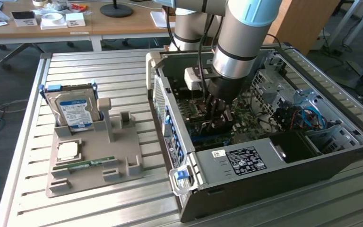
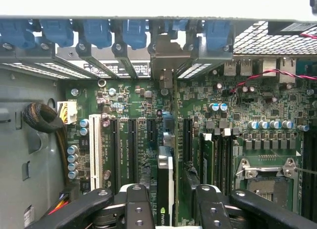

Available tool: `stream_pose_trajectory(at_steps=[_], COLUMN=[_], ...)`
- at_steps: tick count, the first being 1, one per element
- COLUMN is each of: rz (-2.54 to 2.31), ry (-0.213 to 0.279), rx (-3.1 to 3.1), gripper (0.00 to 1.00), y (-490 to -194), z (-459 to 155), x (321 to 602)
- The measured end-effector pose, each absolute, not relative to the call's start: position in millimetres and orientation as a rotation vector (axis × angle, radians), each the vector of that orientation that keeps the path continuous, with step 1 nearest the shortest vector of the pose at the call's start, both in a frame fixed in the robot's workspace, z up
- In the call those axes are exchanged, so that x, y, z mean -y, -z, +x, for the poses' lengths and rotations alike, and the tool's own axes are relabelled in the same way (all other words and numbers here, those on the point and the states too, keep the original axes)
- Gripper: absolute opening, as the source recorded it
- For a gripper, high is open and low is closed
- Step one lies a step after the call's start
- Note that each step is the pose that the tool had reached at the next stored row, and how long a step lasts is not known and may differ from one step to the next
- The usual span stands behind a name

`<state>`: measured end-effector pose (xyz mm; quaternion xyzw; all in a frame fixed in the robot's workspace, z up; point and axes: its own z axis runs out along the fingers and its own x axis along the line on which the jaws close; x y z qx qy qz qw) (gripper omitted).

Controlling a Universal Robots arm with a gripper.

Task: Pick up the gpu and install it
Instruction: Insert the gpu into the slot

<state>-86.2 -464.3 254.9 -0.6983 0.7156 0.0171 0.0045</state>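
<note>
Hand [image 2: 168,204] down inside open computer case [image 1: 245,165], fingers [image 2: 138,209] spread to either side of gpu [image 2: 165,189], not pinching it. Gpu standing on edge in a motherboard [image 2: 237,115] slot, bracket end toward blue-clipped rear slots [image 2: 133,33]. Hard drive [image 1: 74,111] upright in grey holder [image 1: 93,165] on slatted surface [image 1: 106,71], toward exterior view's left; green memory stick [image 1: 83,164] standing on its long edge there.
</note>
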Motion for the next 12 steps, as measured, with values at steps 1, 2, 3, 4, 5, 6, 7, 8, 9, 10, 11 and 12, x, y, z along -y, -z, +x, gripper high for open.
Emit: stream_pose_trajectory(at_steps=[1, 2, 3, 4, 5, 6, 7, 8, 9, 10, 11, 12], rz=[-2.188, -2.188, -2.188, -2.194, -2.204, -2.219, -2.227, -2.229, -2.229, -2.229, -2.229, -2.229], ry=[-0.053, -0.053, -0.053, -0.054, -0.054, -0.054, -0.054, -0.054, -0.054, -0.054, -0.054, -0.054], rx=[-2.242, -2.242, -2.241, -2.236, -2.226, -2.212, -2.203, -2.202, -2.202, -2.202, -2.202, -2.202], gripper=[0.40, 0.40, 0.40, 0.40, 0.40, 0.40, 0.40, 0.40, 0.40, 0.40, 0.40, 0.40], y=[-254.9, -254.9, -254.9, -254.9, -254.9, -254.9, -254.9, -254.9, -254.9, -254.9, -254.9, -254.9], z=[-86.2, -86.2, -86.1, -86.1, -86.2, -86.2, -86.2, -86.2, -86.2, -86.2, -86.2, -86.2], x=[464.3, 464.3, 464.2, 464.1, 464.1, 464.1, 464.1, 464.1, 464.1, 464.1, 464.1, 464.1])
